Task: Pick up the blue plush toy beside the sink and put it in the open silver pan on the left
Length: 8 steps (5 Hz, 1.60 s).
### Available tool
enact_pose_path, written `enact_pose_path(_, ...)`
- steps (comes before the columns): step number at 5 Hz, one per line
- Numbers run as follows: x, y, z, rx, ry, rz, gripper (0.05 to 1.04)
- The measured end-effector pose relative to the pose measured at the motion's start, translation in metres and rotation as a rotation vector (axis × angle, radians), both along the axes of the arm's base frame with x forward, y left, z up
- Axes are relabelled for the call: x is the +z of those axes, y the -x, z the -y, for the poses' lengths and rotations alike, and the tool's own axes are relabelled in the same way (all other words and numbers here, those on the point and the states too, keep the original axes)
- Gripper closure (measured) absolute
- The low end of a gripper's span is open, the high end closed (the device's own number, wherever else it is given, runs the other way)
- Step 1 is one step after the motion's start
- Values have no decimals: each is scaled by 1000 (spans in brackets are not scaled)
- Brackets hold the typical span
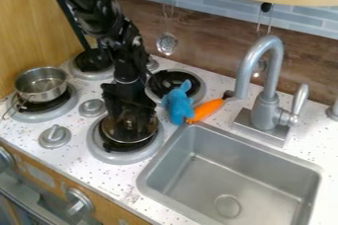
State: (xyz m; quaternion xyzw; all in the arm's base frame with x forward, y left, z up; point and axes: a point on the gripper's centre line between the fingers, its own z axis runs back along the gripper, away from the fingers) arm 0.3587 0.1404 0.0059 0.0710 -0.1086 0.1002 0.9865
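Gripper (129, 116) is right at the pot lid beside the sink (264, 174), can't tell if it's open or closed. Burner (116, 157) underneath probably keeps the lid level.

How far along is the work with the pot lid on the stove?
The pot lid is already on the front burner, so that part looks done. At present the gripper is down at the lid; I cannot tell if it holds it. What is left is perhaps only moving the gripper clear.
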Motion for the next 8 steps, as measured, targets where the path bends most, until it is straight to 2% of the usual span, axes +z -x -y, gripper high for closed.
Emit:
enact_pose_path(1, -5, 1, 3, -3, 5, -11, 83)
enact_pose_path(2, 4, 9, 12, -24, -19, -31, 83)
enact_pose_path(3, 51, 7, 16, -40, -140, -11, 83)
enact_pose_path(4, 77, -1, 28, -73, -166, 54, 83)
enact_pose_path(5, 87, -22, 49, -154, -101, 151, 83)
enact_pose_path(6, 70, -42, 76, -239, -15, 174, 83)
enact_pose_path(7, 55, -64, 109, -343, 33, 174, 83)
enact_pose_path(8, 37, -74, 124, -399, 79, 174, 83)
